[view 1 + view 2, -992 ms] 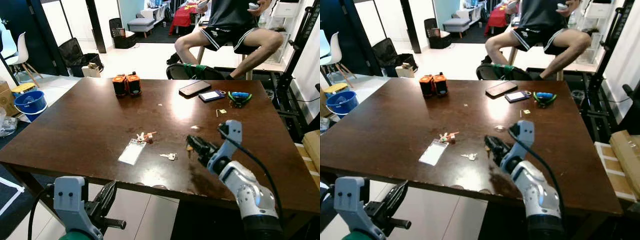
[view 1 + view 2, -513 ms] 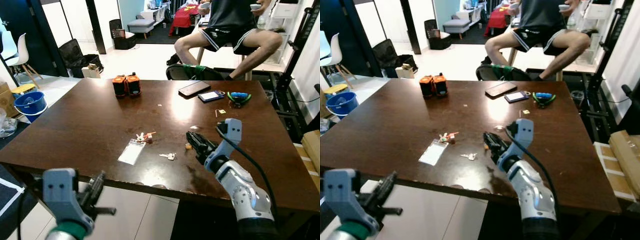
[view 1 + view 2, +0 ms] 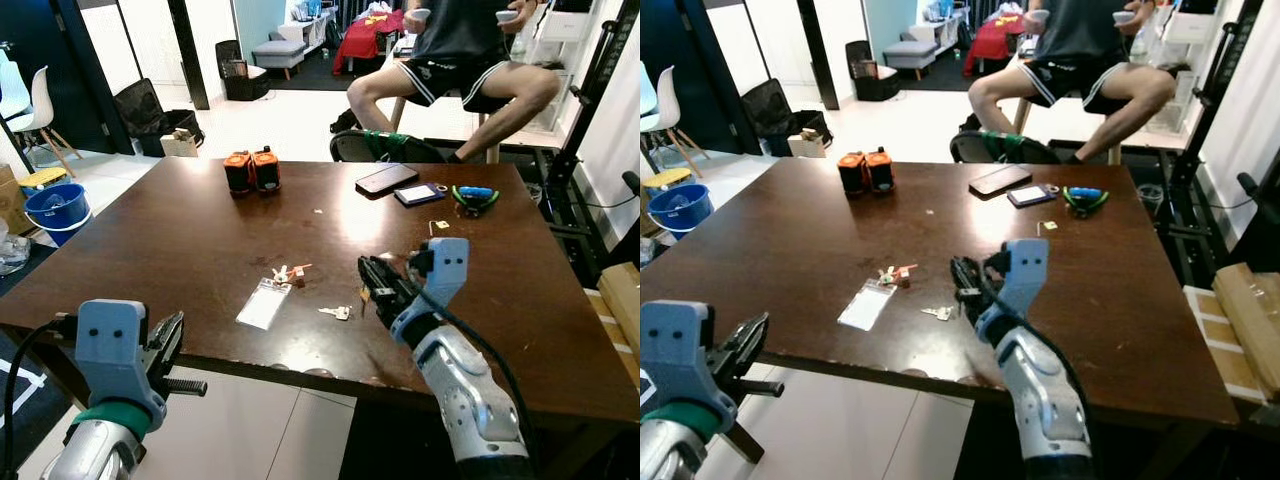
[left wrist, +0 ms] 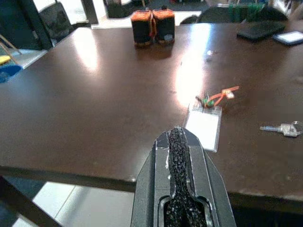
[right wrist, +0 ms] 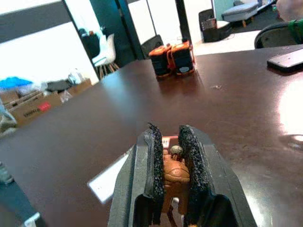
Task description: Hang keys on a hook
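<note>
A dark wooden table [image 3: 150, 250] carries a key [image 3: 337, 313] just to the left of the right gripper's jaws, a clear badge sleeve [image 3: 264, 302] further left, two orange batteries [image 3: 252, 170], a phone [image 3: 388, 178] and pliers [image 3: 476, 196].

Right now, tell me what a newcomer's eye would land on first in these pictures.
First the right gripper, stretched over the middle of the dark wooden table with its black fingers clamped on a small orange piece. Next the loose silver key just to the robot's left of it, beside a clear card sleeve. Beyond the table's far edge, a seated person faces the scene.
</note>
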